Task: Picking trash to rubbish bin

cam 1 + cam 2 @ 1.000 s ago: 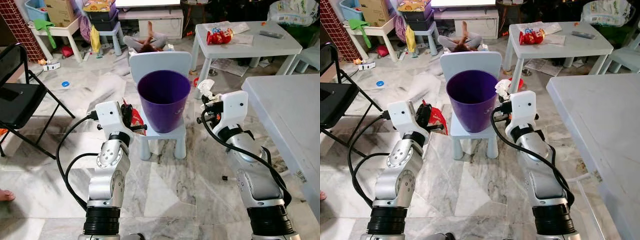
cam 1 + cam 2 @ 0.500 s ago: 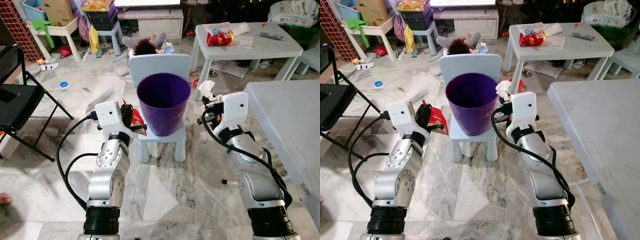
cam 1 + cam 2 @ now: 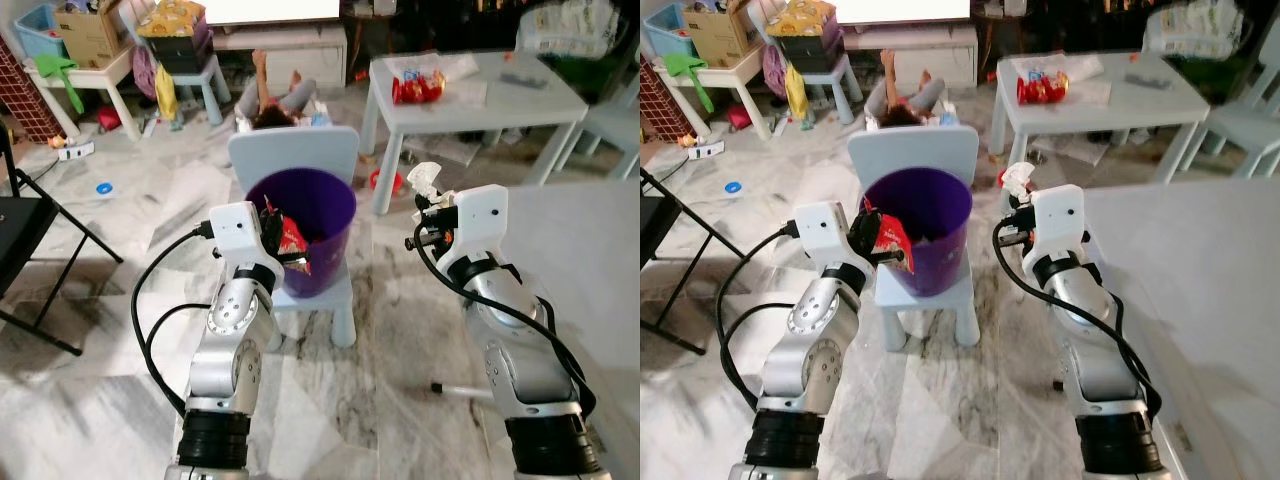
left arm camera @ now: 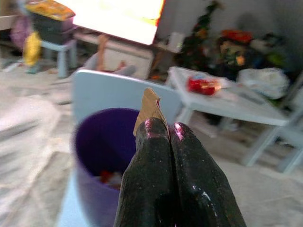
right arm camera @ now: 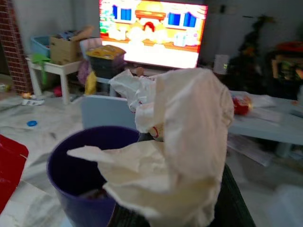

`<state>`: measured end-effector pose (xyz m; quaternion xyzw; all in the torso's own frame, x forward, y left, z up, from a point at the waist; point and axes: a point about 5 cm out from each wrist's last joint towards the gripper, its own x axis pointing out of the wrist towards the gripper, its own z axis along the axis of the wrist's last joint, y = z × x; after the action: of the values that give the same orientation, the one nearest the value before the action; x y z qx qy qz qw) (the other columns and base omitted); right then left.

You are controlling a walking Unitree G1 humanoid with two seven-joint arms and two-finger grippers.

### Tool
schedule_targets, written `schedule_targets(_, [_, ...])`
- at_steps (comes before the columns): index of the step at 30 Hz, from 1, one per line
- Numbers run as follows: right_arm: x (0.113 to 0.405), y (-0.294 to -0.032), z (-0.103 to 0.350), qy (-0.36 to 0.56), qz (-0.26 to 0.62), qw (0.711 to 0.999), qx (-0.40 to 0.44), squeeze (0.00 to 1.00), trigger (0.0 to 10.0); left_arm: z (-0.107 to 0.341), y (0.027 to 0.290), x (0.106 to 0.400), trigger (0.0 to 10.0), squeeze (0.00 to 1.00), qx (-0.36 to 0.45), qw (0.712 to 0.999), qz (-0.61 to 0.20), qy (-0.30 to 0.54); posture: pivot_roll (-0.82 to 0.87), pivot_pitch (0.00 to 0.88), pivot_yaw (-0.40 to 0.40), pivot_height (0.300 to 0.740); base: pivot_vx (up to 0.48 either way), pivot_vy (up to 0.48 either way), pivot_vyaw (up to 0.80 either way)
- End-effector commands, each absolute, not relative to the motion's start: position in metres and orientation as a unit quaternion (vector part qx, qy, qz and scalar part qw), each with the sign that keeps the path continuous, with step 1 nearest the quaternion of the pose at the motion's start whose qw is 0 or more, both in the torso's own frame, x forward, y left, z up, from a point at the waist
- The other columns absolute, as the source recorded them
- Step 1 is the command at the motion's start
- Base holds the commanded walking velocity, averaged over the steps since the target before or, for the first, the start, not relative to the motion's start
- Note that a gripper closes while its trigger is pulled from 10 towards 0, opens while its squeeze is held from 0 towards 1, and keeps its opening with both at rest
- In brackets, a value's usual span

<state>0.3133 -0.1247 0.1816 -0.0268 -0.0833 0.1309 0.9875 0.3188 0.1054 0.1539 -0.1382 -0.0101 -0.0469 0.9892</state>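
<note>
Task part done, by the look of it: both pieces of trash picked up and carried to the bin (image 3: 302, 235), neither yet dropped; some rubbish already at the bottom, seen dimly in the left wrist view. Bin: purple plastic, tapered, open-topped, upright on the seat of a small pale chair (image 3: 294, 158) on marble floor (image 3: 390, 400). Left gripper (image 3: 297, 256): clenched on a red wrapper (image 3: 288, 235), crumpled, glossy, with dark and white print; held at the near left rim, partly over the opening. Tan inner side of wrapper poking up between the pressed fingers (image 4: 156, 161) in the left wrist view. Right gripper (image 3: 1012, 203): grasping a wad of white paper (image 3: 422, 180), crushed, soft, with a faint red mark; held right of the bin, near but apart, above rim height, not yet over the opening. Same wad large and close in the right wrist view, bin beyond it. Left to do, as judged: release of wrapper into bin; swing of right gripper inward over the opening, then release. Elsewhere: white table (image 3: 470, 95) with a red packet (image 3: 418, 89) behind; a person lying on the floor (image 3: 275, 98) beyond the chair; black folding chair (image 3: 25, 225) at left.
</note>
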Motion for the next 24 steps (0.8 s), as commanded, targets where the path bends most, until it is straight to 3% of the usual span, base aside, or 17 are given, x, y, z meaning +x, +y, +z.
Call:
schedule_targets(1, [0.3132, -0.1228, 0.1855, -0.090, 0.135, 0.986, -0.032, 0.00, 0.0, 0.1540, 0.1092, 0.3190, 0.0, 0.00, -0.138, 0.990, -0.038, -0.010, 0.00, 0.107, -0.006, 0.740, 0.416, 0.000, 0.00])
schedule_targets(24, [0.3120, -0.1209, 0.1847, -0.089, 0.143, 0.985, -0.037, 0.00, 0.0, 0.1525, 0.1070, 0.3190, 0.0, 0.00, -0.139, 0.989, -0.039, -0.008, 0.00, 0.107, -0.012, 0.740, 0.418, 0.000, 0.02])
